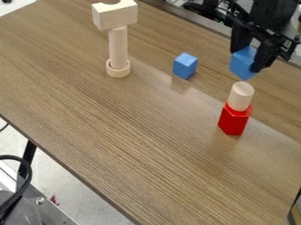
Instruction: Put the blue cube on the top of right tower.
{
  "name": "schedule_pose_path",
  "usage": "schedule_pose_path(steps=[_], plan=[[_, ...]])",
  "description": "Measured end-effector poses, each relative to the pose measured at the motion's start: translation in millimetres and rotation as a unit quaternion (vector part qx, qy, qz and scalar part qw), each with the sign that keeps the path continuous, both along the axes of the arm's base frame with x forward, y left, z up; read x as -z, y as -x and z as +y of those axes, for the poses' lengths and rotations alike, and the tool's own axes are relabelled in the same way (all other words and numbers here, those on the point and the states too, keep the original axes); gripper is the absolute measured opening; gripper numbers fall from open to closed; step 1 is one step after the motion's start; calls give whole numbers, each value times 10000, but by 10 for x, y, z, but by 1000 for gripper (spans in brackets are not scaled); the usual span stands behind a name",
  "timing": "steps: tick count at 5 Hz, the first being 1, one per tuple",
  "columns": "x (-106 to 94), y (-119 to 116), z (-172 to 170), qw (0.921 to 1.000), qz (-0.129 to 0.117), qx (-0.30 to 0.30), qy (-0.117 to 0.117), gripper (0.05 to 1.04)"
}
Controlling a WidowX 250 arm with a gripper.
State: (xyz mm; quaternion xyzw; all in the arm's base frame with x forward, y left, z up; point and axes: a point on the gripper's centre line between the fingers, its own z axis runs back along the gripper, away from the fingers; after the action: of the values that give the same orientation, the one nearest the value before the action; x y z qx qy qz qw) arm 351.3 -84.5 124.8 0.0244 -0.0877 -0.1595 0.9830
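Note:
At the upper right of the camera view hangs the gripper [251,56], shut on a blue cube [241,64] held between its two fingers. Just below the held cube is the right tower: a pale wooden cylinder [240,96] standing on a red block [233,120]. The cube's lower corner appears slightly above and behind the cylinder's top; whether they touch, I cannot tell. A second blue cube [185,65] rests on the table, left of the gripper.
On the wooden table [135,145], a left tower has a wooden ring [118,69] around the foot of a tall column [118,46], topped by a notched block [115,16]. Dark cables and equipment lie beyond the table's far edge.

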Motion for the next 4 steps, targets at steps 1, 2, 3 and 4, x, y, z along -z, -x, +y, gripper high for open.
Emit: schedule_pose_path(steps=[1,2,3,4], plan=[[51,31,-11,10000,69,60,-17,555],[76,60,-51,9999,94,137,-19,555],[76,61,-73,9998,83,164,-2,555],[77,72,-105,9998,97,195,17,556]])
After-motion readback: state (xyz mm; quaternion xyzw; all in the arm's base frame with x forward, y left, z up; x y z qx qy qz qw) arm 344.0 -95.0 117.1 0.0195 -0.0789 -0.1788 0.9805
